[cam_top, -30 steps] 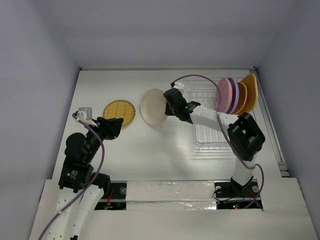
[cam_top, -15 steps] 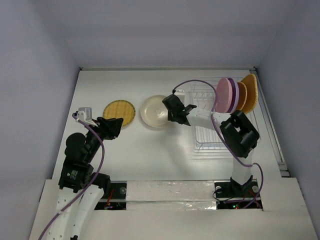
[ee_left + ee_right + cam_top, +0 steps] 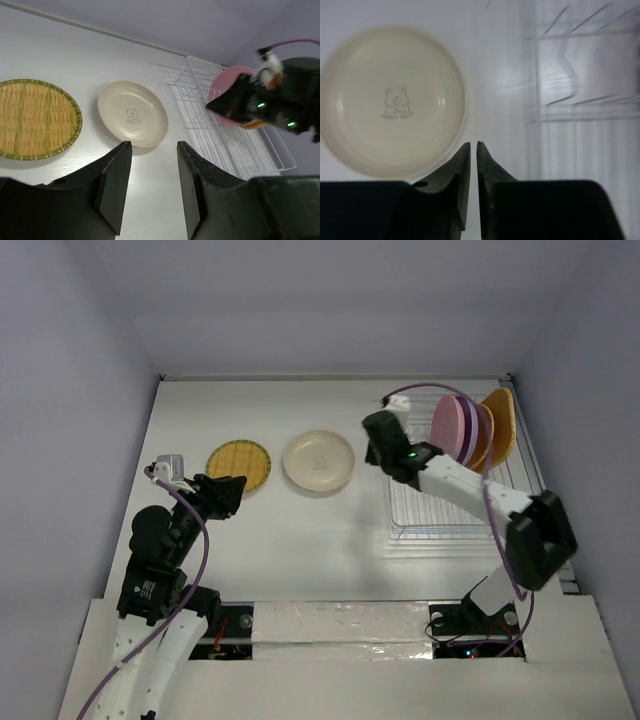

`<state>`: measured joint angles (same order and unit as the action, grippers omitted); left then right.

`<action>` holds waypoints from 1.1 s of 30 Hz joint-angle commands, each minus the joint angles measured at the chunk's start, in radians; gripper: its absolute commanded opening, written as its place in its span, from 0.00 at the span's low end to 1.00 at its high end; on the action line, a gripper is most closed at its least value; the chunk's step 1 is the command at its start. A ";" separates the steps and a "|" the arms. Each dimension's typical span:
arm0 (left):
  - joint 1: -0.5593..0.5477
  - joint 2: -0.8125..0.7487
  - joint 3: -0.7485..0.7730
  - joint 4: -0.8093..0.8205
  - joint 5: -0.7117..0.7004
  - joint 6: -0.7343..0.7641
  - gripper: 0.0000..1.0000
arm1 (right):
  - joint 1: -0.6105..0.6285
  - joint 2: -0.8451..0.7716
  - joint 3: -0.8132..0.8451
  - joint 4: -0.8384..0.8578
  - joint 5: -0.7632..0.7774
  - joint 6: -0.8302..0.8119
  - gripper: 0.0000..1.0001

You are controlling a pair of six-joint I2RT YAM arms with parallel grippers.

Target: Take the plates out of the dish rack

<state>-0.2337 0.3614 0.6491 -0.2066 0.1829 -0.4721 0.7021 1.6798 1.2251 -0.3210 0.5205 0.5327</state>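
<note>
Two plates lie flat on the table: a yellow textured one [image 3: 239, 466] [image 3: 35, 118] and a cream one [image 3: 318, 461] [image 3: 132, 120] [image 3: 390, 100] to its right. The dish rack [image 3: 430, 502] [image 3: 240, 150] [image 3: 580, 100] holds upright plates at its far end: pink [image 3: 446, 430] [image 3: 222, 80], purple [image 3: 468, 428], orange round [image 3: 484, 440] and orange textured [image 3: 500, 420]. My right gripper [image 3: 376, 440] [image 3: 473, 144] hovers between the cream plate and the rack, shut and holding nothing. Near the yellow plate's front edge, my left gripper [image 3: 234, 496] [image 3: 153, 144] is open and empty.
White walls close the table in at the back and on both sides. A purple cable [image 3: 420, 392] loops over the right arm near the rack's plates. The rack's near half is bare wire.
The right gripper laid the cream plate flat beside the yellow one and let go. It then rose and swung right toward the rack, its jaws closing again. The left arm has not moved.
</note>
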 commanded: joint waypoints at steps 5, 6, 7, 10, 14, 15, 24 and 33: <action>0.005 -0.019 -0.002 0.047 -0.002 0.003 0.38 | -0.266 -0.351 -0.087 -0.021 0.113 -0.088 0.00; 0.005 -0.018 -0.002 0.047 -0.002 0.003 0.38 | -0.286 -0.362 -0.091 -0.029 0.118 -0.094 0.00; 0.005 -0.018 0.000 0.047 -0.002 0.003 0.37 | -0.324 -0.370 -0.096 -0.052 0.121 -0.099 0.00; 0.005 -0.019 -0.002 0.049 -0.002 0.003 0.34 | -0.372 -0.387 -0.096 -0.088 0.136 -0.120 0.06; 0.005 -0.021 0.000 0.050 0.006 0.003 0.33 | -0.395 -0.382 -0.058 -0.121 0.133 -0.164 0.46; 0.005 -0.019 0.000 0.049 0.006 0.003 0.33 | -0.404 -0.371 -0.047 -0.128 0.130 -0.169 0.47; -0.004 -0.033 0.000 0.047 0.006 0.003 0.35 | -0.440 -0.249 0.039 -0.176 0.112 -0.212 0.43; -0.023 -0.050 0.003 0.041 -0.007 0.003 0.37 | -0.449 -0.126 0.154 -0.276 0.197 -0.244 0.34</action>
<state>-0.2493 0.3210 0.6491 -0.2066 0.1818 -0.4725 0.2558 1.5391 1.3151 -0.5606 0.6659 0.3111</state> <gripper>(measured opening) 0.371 0.356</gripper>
